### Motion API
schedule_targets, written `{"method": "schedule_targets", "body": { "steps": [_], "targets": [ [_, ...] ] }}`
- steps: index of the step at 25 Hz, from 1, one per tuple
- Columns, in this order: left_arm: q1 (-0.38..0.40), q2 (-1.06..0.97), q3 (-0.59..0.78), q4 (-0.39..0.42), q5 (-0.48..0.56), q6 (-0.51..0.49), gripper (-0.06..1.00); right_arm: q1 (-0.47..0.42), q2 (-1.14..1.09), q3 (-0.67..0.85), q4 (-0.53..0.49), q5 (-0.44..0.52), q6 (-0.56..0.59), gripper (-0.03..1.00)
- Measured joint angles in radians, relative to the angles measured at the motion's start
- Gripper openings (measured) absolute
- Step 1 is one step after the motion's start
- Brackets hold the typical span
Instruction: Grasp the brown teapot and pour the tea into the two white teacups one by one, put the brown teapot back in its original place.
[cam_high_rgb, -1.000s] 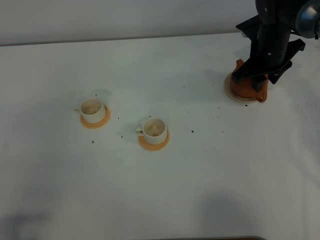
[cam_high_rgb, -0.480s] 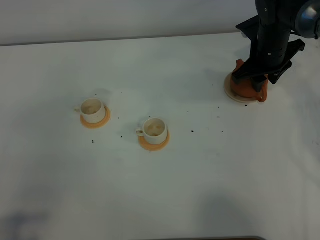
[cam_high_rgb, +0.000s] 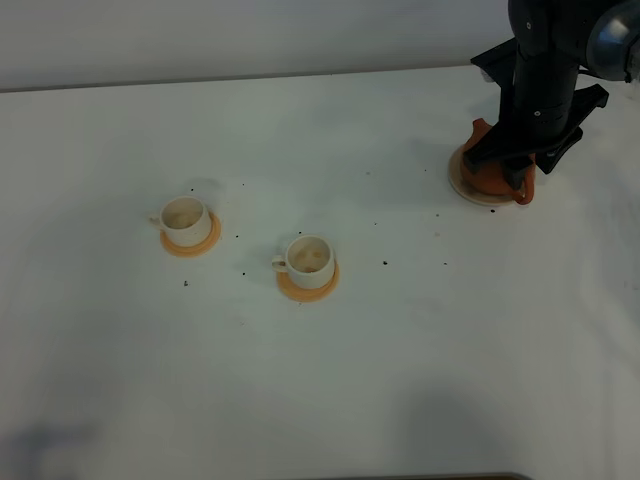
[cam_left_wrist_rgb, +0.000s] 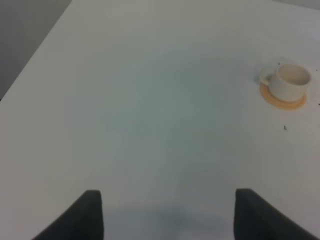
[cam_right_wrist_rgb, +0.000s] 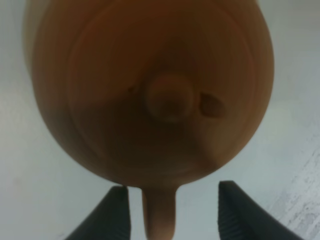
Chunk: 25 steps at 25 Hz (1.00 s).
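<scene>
**Brown teapot seated on its disc, right gripper part open about the handle**

A white table (cam_high_rgb: 320, 380) carries the whole arrangement. The right arm (cam_high_rgb: 540, 70) stands almost upright over the far right corner, placed so that the right gripper (cam_right_wrist_rgb: 172, 212) comes at the pot from above. Its jaws are part open, one to each side of the loop handle (cam_right_wrist_rgb: 159, 220), with a gap visible on both sides, so nothing is held. The left gripper (cam_left_wrist_rgb: 167, 217) hangs over bare table, also part open and empty, well clear of the work.

The brown teapot (cam_high_rgb: 487, 180) sits upright with its lid on, resting on the pale beige disc (cam_high_rgb: 462, 186), its original place. What is inside it cannot be seen.

The two white teacups, one at the left (cam_high_rgb: 185, 217) and one nearer the middle (cam_high_rgb: 308, 257), each stand on an orange coaster (cam_high_rgb: 186, 248), well apart from the pot. Their interiors look tan, which suggests tea, though the level cannot be judged. Dark specks (cam_high_rgb: 385, 263) lie scattered between cups and pot.
</scene>
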Motion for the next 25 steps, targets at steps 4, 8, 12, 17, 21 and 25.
{"method": "schedule_targets", "body": {
  "steps": [4,8,12,17,21,25],
  "targets": [
    [0.0,0.0,0.0,0.0,0.0,0.0,0.55,0.0,0.0,0.0,0.0,0.0,-0.001,0.35],
    [0.0,0.0,0.0,0.0,0.0,0.0,0.55,0.0,0.0,0.0,0.0,-0.002,-0.007,0.27],
    [0.0,0.0,0.0,0.0,0.0,0.0,0.55,0.0,0.0,0.0,-0.002,-0.004,-0.009,0.18],
    [0.0,0.0,0.0,0.0,0.0,0.0,0.55,0.0,0.0,0.0,-0.008,-0.005,-0.021,0.1],
    [0.0,0.0,0.0,0.0,0.0,0.0,0.55,0.0,0.0,0.0,-0.009,-0.005,-0.037,0.1],
    [0.0,0.0,0.0,0.0,0.0,0.0,0.55,0.0,0.0,0.0,-0.01,-0.003,-0.044,0.1]
  ]
}}
